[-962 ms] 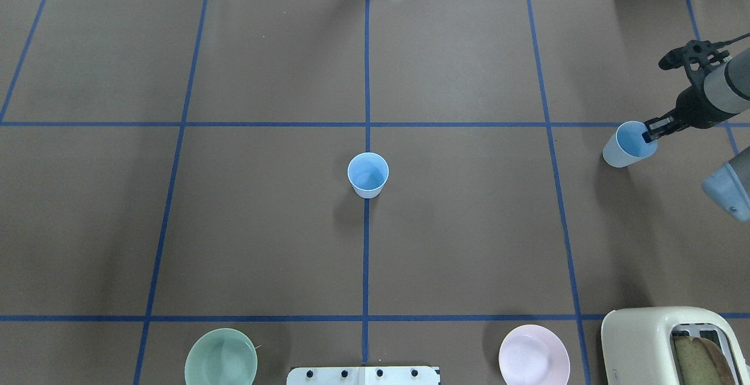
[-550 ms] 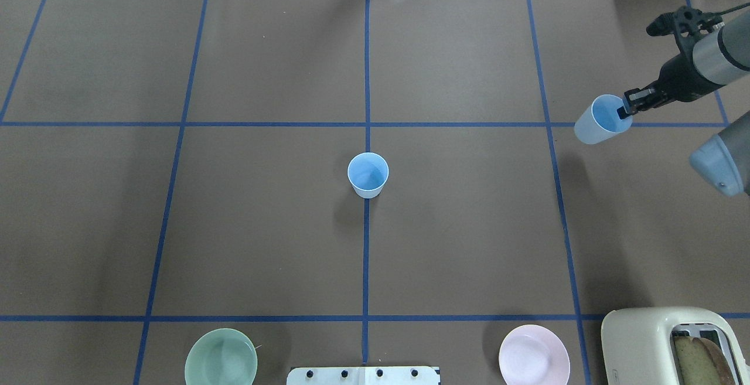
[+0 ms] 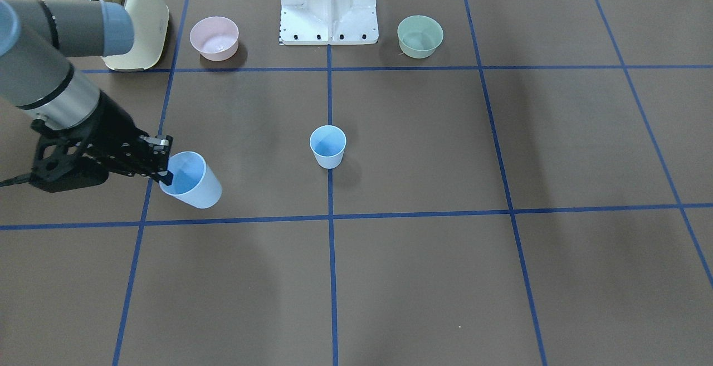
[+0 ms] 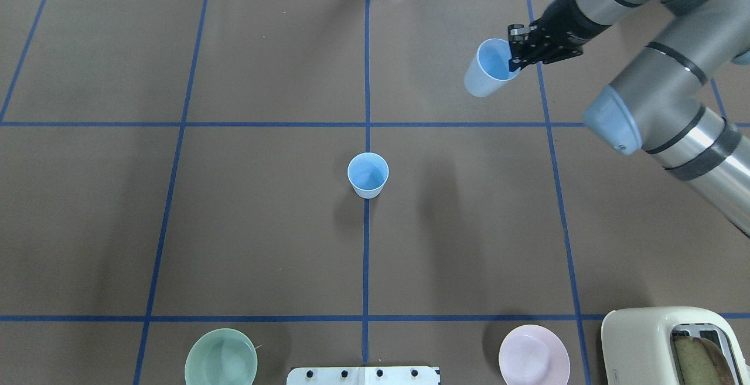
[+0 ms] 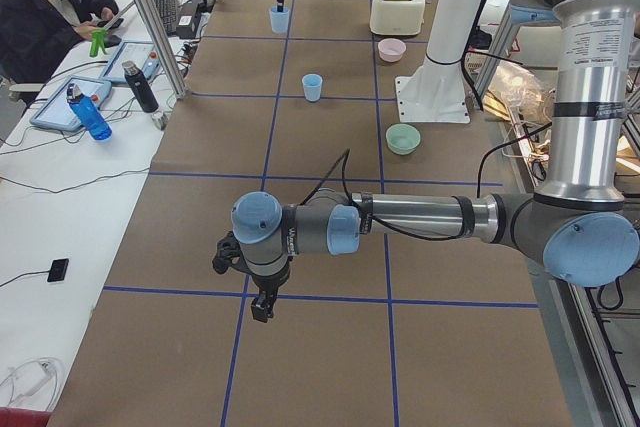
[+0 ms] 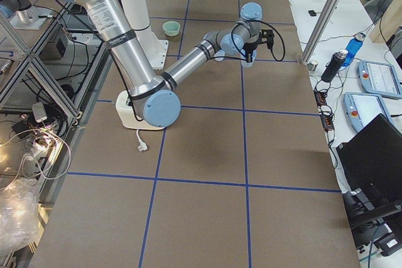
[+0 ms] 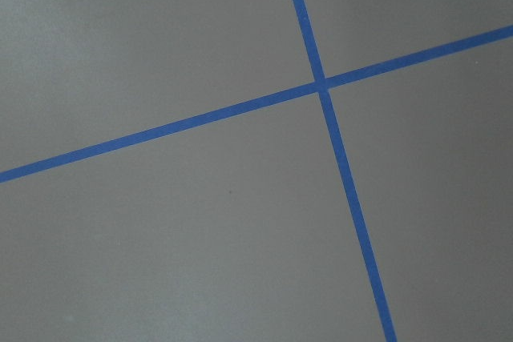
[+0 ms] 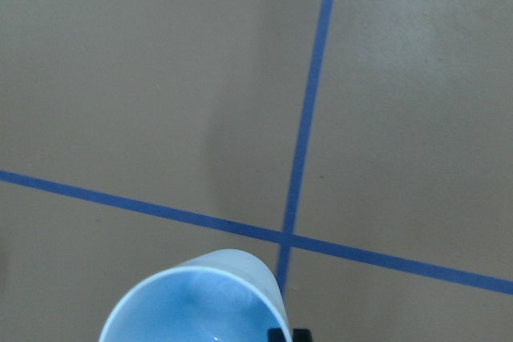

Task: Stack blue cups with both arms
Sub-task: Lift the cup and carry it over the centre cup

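The right gripper (image 4: 517,55) is pinching one blue cup (image 4: 487,71) by its rim, holding it tilted above the table (image 4: 234,227), far right; the other blue cup (image 4: 368,175) is standing upright at centre. How wide the left gripper (image 5: 262,303) is gaping, I cannot tell

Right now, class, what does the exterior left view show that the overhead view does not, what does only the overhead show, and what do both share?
Only exterior left: the left arm and a seated person. Only overhead, clearly: the right fingers pinching the held cup at its rim. Both: that cup, the centre cup, green bowl, pink bowl, toaster.
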Motion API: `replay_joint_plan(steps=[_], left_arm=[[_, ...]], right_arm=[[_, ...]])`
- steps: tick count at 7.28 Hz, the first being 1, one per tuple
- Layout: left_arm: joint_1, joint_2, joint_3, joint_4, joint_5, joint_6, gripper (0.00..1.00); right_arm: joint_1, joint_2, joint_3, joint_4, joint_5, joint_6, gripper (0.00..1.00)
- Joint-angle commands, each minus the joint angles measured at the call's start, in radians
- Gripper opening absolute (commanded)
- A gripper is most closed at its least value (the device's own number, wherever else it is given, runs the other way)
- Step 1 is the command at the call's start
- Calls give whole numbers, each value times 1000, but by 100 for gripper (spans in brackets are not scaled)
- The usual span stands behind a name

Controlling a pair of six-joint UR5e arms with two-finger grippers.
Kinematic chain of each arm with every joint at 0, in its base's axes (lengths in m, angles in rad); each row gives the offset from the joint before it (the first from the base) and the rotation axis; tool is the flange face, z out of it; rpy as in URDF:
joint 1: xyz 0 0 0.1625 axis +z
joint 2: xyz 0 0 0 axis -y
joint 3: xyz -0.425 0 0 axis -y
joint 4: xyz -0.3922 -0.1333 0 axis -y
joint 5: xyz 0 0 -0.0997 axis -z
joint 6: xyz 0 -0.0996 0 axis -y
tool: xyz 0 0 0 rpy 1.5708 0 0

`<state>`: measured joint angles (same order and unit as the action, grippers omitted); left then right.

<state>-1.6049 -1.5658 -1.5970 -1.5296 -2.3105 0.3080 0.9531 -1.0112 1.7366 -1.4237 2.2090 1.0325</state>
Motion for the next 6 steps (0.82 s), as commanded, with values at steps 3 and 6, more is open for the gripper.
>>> replay_joint_plan(steps=[3,6], left_arm=[[-1,59,-78,-3,-53,-106,98],[-1,61,-80,-6,-53,-106,98]], right_arm=[[-325,299,-11,-320,-323,349,0],[-402,287,-49,-330,-376,357,0]])
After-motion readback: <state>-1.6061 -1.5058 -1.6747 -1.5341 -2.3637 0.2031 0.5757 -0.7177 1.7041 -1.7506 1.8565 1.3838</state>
